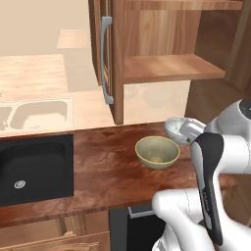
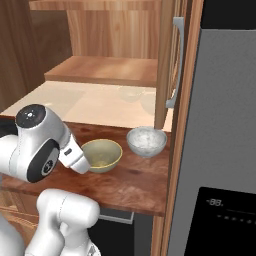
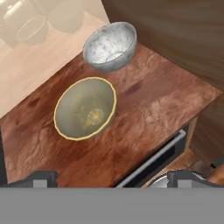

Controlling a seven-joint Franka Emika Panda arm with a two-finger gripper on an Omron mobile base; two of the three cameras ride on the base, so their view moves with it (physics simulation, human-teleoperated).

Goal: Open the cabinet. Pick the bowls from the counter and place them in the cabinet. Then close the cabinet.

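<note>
The cabinet (image 1: 171, 66) stands open, its left door (image 1: 105, 59) swung out and its wooden shelf (image 2: 105, 70) bare. On the dark counter (image 1: 98, 166) below sit both bowls: the olive-yellow one (image 1: 157, 151) (image 2: 102, 154) (image 3: 85, 108) and, just beyond it, the white-grey one (image 2: 146, 140) (image 3: 110, 46), which the arm partly hides in the left base view. My gripper (image 3: 114, 179) hovers above the counter's front edge, short of the olive bowl. It is open wide, with nothing between its fingertips (image 3: 43, 178).
A black sink (image 1: 34, 169) is set into the counter at the left. A tall grey fridge (image 2: 225, 125) walls off the right side. The cabinet's right door (image 2: 177, 65) hangs open beside it. The shiny wall behind mirrors the counter and the sink.
</note>
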